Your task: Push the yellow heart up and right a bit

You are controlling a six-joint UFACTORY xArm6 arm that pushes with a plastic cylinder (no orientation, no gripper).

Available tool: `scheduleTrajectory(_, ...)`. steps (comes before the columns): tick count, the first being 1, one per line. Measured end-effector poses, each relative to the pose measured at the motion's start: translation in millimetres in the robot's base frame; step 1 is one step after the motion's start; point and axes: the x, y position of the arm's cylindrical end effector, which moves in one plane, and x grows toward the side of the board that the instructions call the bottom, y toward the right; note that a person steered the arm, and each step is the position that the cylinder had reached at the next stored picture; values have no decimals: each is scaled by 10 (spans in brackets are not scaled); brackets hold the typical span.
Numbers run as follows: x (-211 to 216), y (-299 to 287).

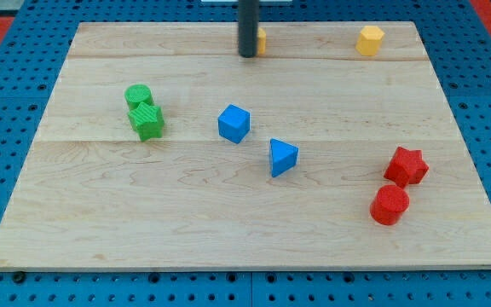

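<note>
The dark rod comes down from the view's top edge, and its tip [247, 55] rests on the wooden counter [228, 222] near the counter's top edge, a little left of centre. The arm carries no jaws, so there is nothing to open or close; only the rod shows.

Just beside the tip, on its right and touching or nearly touching it, a small yellow block [261, 40] peeks out from behind the rod. Most of it is hidden, so its shape cannot be made out for certain; it may be the yellow heart. A second yellow block [369, 40], blocky with angled faces, sits well apart to the view's right, also along the top edge.

At the view's left, a green cylinder [138, 95] touches a green star [147, 121] just below it. Near the middle lie a blue cube [234, 123] and, lower right of it, a blue triangular block [282, 157], close but apart. At the lower right, a red star [407, 165] sits just above a red cylinder [389, 205], the two touching or nearly so.
</note>
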Motion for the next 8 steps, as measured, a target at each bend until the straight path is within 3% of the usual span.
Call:
scheduleTrajectory(1,-63,-410)
scheduleTrajectory(2,-248,-402)
scheduleTrajectory(5,-362,481)
scheduleTrajectory(6,10,517)
scheduleTrajectory(8,204,2233)
